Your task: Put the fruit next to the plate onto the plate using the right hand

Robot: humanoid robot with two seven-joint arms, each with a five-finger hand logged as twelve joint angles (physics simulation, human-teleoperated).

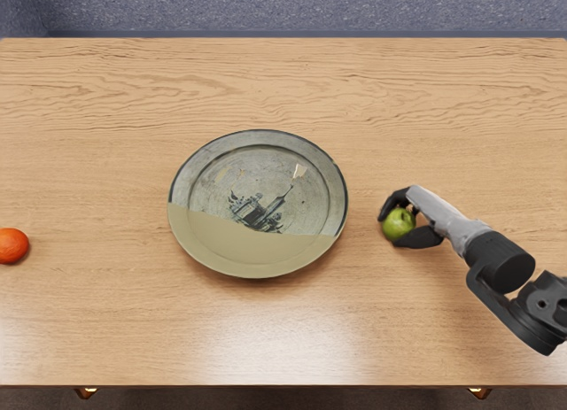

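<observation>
Evidently the right robot hand [416, 220] is wrapped around the green apple [398, 222], just right of the plate [257, 266] on the tabletop [266, 73], fingers [418, 239] curled on both sides, presumably to secure it for lifting across.

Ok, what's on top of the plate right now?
Only its printed drawing shows on the plate; no fruit. The green apple is beside it, gripped by the right hand. The table under the plate is bare.
</observation>
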